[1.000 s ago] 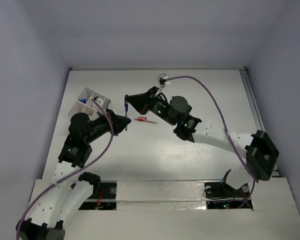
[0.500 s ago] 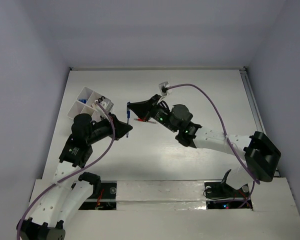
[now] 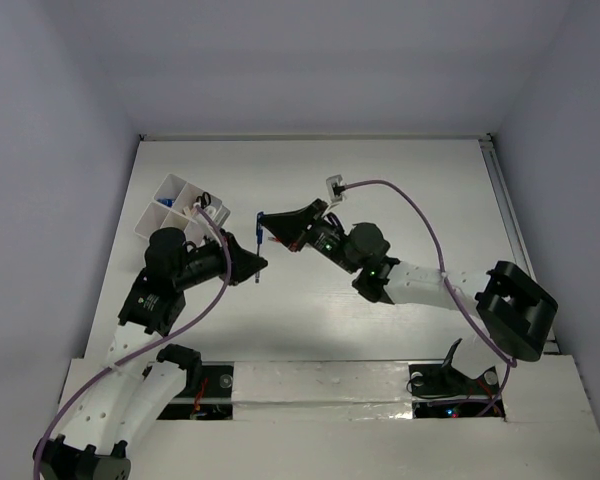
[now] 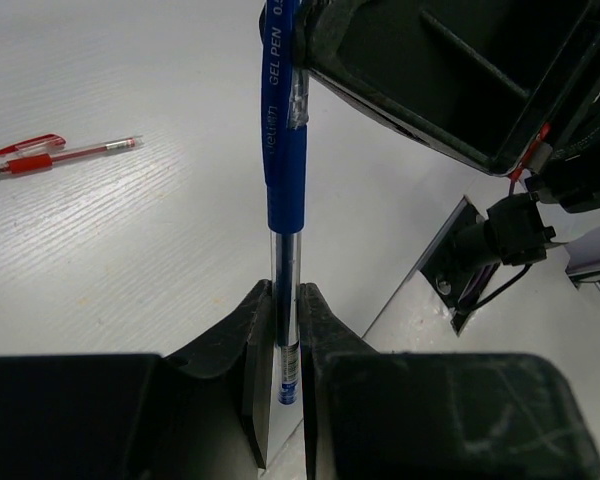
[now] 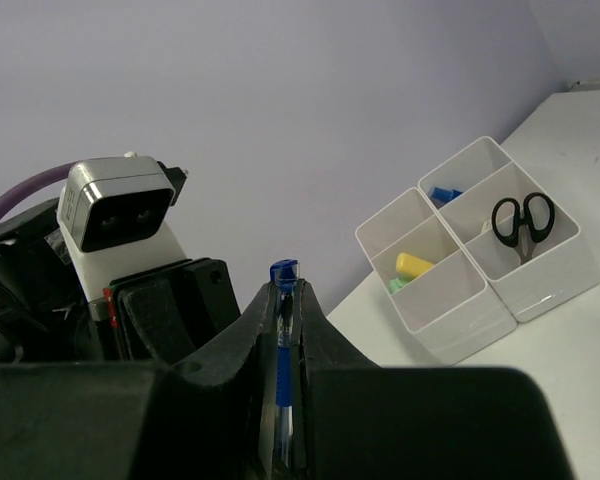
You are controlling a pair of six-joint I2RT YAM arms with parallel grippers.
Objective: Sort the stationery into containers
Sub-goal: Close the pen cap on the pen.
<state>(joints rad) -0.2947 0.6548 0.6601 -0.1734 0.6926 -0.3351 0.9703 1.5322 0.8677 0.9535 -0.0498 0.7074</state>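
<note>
You have two pens in view: one blue pen [image 4: 283, 180] and one red pen [image 4: 60, 157]. There is one white organiser box [image 5: 540, 285], with at least three compartments showing. In it you can count one pair of black-handled scissors [image 5: 520, 222], one yellow eraser [image 5: 416, 264], one green piece [image 5: 394, 285] and one blue item [image 5: 442, 194]. Two grippers show: left gripper [image 4: 285, 330], right gripper [image 5: 284, 330].

Wht tabletop [image 3: 400, 180], lilac walls [image 3: 280, 60] round it

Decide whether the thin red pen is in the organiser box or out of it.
Out: the red pen lies flat on the table, with no box walls around it.
</note>
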